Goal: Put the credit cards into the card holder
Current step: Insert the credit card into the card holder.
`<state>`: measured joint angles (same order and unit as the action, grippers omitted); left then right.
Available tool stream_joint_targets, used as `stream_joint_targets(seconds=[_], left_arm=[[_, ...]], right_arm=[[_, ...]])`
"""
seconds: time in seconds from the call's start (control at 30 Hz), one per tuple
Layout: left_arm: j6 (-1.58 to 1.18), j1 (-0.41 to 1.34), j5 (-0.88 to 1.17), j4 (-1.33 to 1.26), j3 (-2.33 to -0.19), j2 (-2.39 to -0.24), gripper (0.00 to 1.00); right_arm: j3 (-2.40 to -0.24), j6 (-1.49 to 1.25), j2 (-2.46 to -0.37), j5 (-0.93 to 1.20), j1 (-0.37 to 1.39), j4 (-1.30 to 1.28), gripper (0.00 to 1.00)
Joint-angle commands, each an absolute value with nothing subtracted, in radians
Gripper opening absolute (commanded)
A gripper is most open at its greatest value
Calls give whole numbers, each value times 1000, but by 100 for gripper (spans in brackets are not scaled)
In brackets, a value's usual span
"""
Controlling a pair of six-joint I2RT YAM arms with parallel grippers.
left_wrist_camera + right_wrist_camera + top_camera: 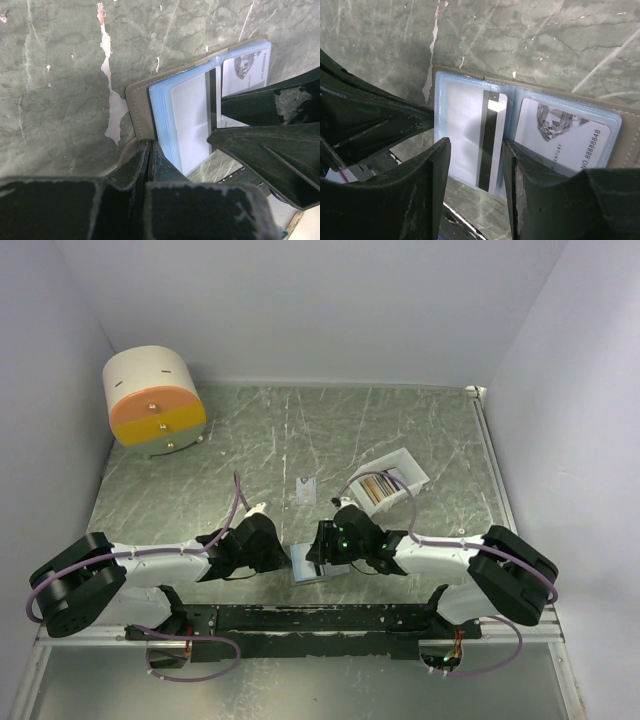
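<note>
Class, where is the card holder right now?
Top view: the card holder lies open at lower centre, left end effector at its left edge, right end effector over it.

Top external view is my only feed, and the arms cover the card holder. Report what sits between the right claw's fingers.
Observer: A pale card with a dark stripe. The right claw flanks it, and it is partly inside one blue sleeve of the open card holder, with its near end sticking out.
Operator: Describe the sleeve beside it.
Observer: It already holds a white card printed with a diamond and a number.
Operator: Now give me the left claw.
Observer: The left claw is shut, clamped on the card holder's edge on the side away from the diamond card.
</note>
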<state>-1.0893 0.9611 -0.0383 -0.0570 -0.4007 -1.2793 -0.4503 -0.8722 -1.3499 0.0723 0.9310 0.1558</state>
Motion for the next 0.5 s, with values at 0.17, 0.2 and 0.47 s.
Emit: stream_joint_targets(seconds=[0.17, 0.2, 0.47], left_arm=[[-1087, 966, -25, -62, -380, -1294, 7], [-1085, 965, -27, -58, -384, -1295, 7], [-1049, 908, -59, 70, -413, -1202, 7]], right_arm=[[-455, -907, -1390, 64, 971, 221, 46], [-456, -907, -1388, 65, 972, 223, 45], [-539, -772, -1312, 17, 964, -7, 44]])
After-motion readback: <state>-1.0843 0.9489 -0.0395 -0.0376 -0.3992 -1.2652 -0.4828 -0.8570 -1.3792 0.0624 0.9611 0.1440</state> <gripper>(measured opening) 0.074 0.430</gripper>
